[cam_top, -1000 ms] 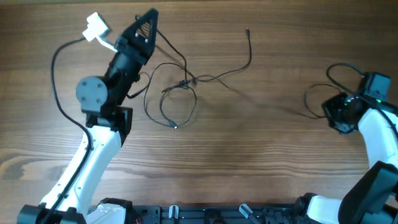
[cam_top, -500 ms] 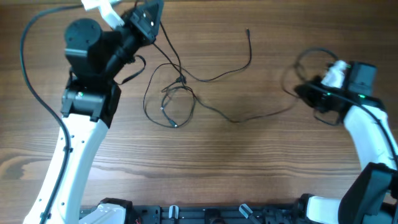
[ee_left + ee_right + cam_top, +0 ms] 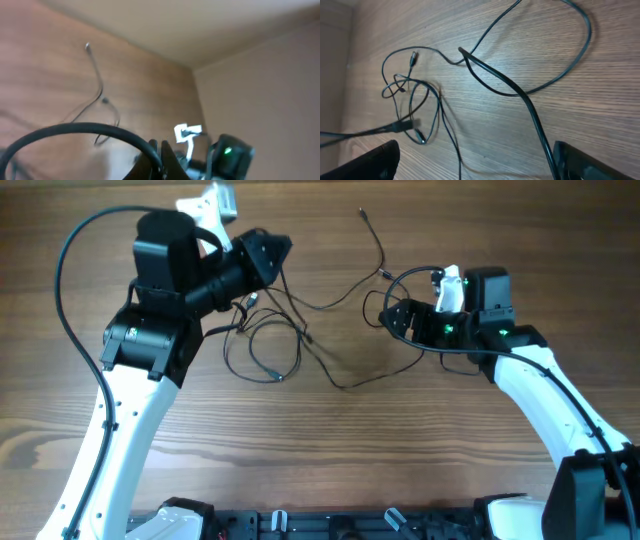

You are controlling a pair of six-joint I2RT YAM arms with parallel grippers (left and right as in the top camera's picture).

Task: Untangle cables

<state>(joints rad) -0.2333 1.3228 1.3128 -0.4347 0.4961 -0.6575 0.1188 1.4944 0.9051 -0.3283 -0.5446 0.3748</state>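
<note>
**Thin cables lie loose between two claws on the table**

Overhead: the cables lie as a loose tangle of thin black loops on the wooden table, a little left of centre. One strand runs up toward the far edge and ends in a small plug tip. Another trails down and right across the wood. A third tip lies at the near side of the loops. The left claw sits just above and beside the tangle, angled toward it. From this view I cannot tell whether it is spread or pinching a strand. The right claw hangs near the right-hand strands, with a thicker black arm wire looped just beside it.

Left wrist: the picture is blurred and tilted. The left claw shows only as dark tips at the bottom edge, close to each other; whether anything is held between them cannot be told. Beyond it one thin cable runs across the table to a plug tip. The right arm, with a green light, shows at lower right.

Right wrist: the right claw is spread wide, its fingers at the two bottom corners with nothing gripped. The thicker arm wire crosses the gap and loops to the upper right. The cables lie further off at the left, tangled in overlapping loops.
</note>
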